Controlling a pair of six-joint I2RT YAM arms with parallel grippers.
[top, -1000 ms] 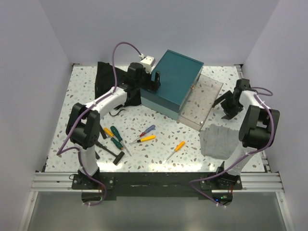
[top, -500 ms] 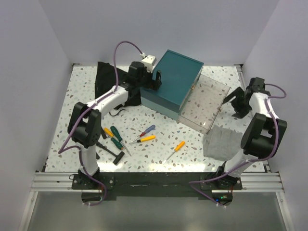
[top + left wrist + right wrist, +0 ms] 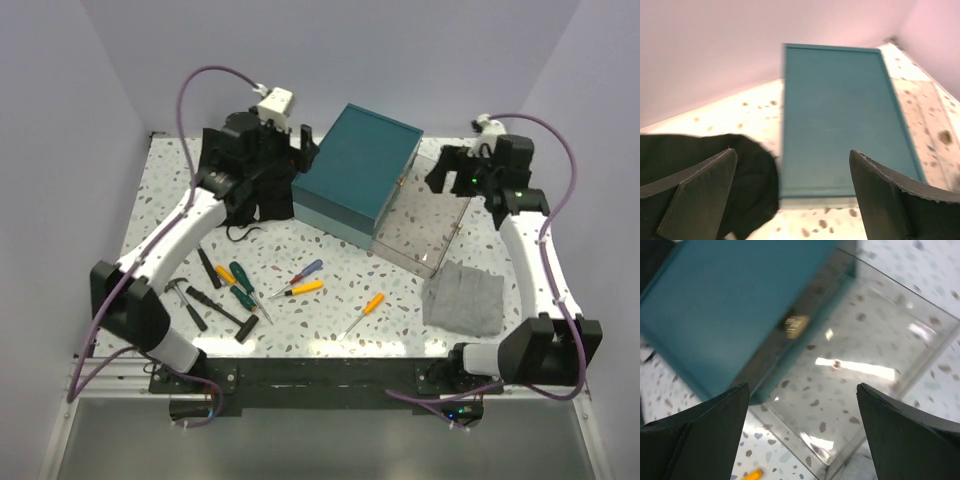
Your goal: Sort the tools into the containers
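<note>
Left pincer (image 3: 300,148) hangs at the teal case's (image 3: 355,170) left end, black bag (image 3: 268,200) just beside, fingers spread wide and holding nothing. Right pincer (image 3: 440,172) gapes the same above the clear box (image 3: 425,225) — tools (image 3: 240,274) lie scattered on the tabletop (image 3: 330,325) near the front edge

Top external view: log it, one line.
left tool: open, empty | right tool: open, over clear plastic rectangular box | dark-teal rectangular hard case: open

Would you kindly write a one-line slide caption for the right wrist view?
Open right fingers hover above the clear box beside the teal case.
</note>
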